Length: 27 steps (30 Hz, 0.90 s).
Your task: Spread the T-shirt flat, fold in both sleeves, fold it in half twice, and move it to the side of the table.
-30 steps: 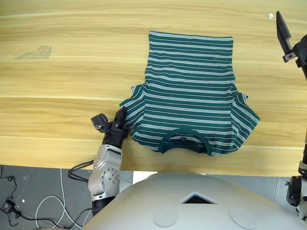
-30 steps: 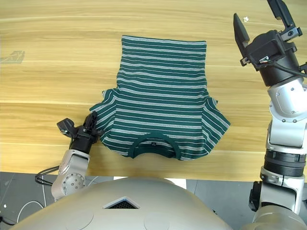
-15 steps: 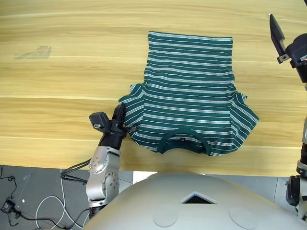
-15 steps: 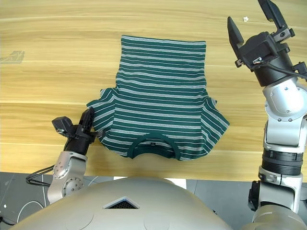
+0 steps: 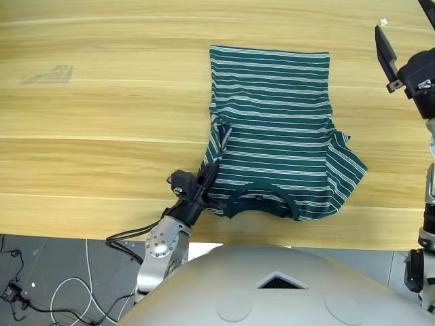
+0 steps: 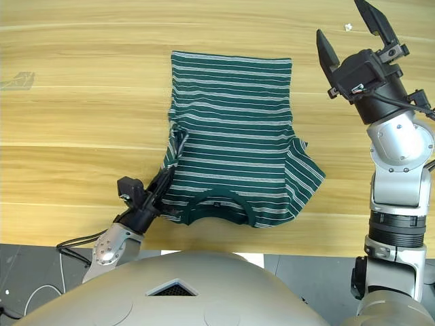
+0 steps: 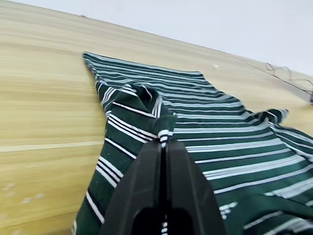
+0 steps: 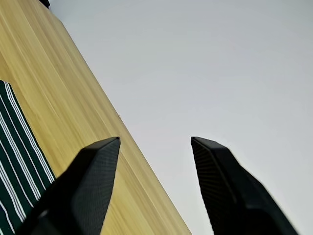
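We saw the shirt (image 5: 272,115) lying on the table (image 5: 102,136), its collar (image 5: 262,198) toward the near edge and its hem (image 5: 270,51) toward the far side. The left sleeve (image 5: 219,139) was pulled up and in over the body, bunched into a narrow ridge. The right sleeve (image 5: 346,163) lay spread on the wood. The left gripper (image 7: 163,139) sat low by the near edge, just left of the collar. Its fingers (image 7: 146,166) were pressed together on a fold of the left sleeve, and in the left wrist view the striped cloth ran in between the tips. The right gripper (image 6: 338,17) hung above the table to the right of the hem end, apart from the cloth. Its fingers (image 8: 93,171) were spread wide and held nothing. A pale grey mark (image 5: 47,73) lay on the table well left of the shirt, and a small white speck (image 5: 383,22) lay near the far right corner.
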{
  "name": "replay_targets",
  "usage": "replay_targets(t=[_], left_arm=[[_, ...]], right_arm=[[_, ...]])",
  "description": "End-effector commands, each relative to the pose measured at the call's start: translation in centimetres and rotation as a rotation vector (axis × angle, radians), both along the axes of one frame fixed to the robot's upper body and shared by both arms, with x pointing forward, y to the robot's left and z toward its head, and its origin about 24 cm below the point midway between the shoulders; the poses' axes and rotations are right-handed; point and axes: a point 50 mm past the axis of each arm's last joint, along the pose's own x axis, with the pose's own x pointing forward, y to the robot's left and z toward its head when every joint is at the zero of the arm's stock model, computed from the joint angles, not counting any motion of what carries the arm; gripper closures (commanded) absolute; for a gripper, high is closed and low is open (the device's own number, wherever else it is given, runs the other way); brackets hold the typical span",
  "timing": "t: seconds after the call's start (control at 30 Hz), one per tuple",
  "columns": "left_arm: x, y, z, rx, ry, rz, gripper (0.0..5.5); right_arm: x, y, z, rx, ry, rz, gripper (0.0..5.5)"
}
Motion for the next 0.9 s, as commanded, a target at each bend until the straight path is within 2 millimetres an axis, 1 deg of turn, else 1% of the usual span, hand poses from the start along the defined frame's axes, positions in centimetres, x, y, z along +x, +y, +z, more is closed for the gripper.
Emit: replay_targets(t=[0.03,0.13,0.2,0.23,0.37,0.5,0.53,0.6,0.63,0.7,0.73,0.83,0.9], left_arm=[[-0.2,-0.1,-1.1,0.098,0.034,-0.031,5.49],[0.0,0.8,-2.2,0.184,0.082,0.021,5.49],[0.1,1.1,-2.5,0.203,0.099,0.049,5.49],[0.1,1.2,-2.5,0.209,0.098,0.056,5.22],[0.3,1.1,-2.2,0.19,0.079,0.055,4.62],[0.2,0.4,-1.5,0.129,0.045,-0.009,3.92],[0.1,0.3,-1.3,0.118,0.036,-0.031,3.83],[-0.2,0.1,-1.0,0.106,0.018,-0.073,3.49],[-0.5,0.0,-0.7,0.1,0.008,-0.106,3.45],[-0.9,-0.2,-0.3,0.106,-0.014,-0.164,3.04],[-0.9,0.0,-0.2,0.117,-0.026,-0.17,3.04],[-0.2,1.5,0.0,0.154,-0.047,-0.114,3.04],[0.2,2.3,0.7,0.144,-0.074,-0.08,3.04]], right_arm=[[0.2,0.0,-0.5,-0.001,0.009,0.003,2.81],[0.1,-0.2,-0.7,-0.002,0.014,-0.001,2.81],[0.1,-0.3,-0.8,-0.002,0.018,-0.003,2.81],[0.0,-0.3,-0.9,-0.002,0.018,-0.003,2.81],[0.1,-0.3,-1.0,-0.001,0.022,0.001,2.81],[0.4,-0.2,-1.4,0.003,0.045,0.01,2.81],[0.4,-0.2,-1.8,0.003,0.065,0.013,2.81],[0.5,-0.2,-2.3,0.011,0.101,0.018,2.81],[0.4,-0.3,-2.6,0.023,0.125,0.019,2.81],[0.2,-0.6,-3.1,0.061,0.181,0.023,2.81],[0.0,-1.0,-3.3,0.081,0.208,0.018,2.81],[-0.5,-2.2,-4.1,0.163,0.298,0.003,2.81],[-1.3,-3.0,-5.0,0.285,0.415,0.013,2.81]])
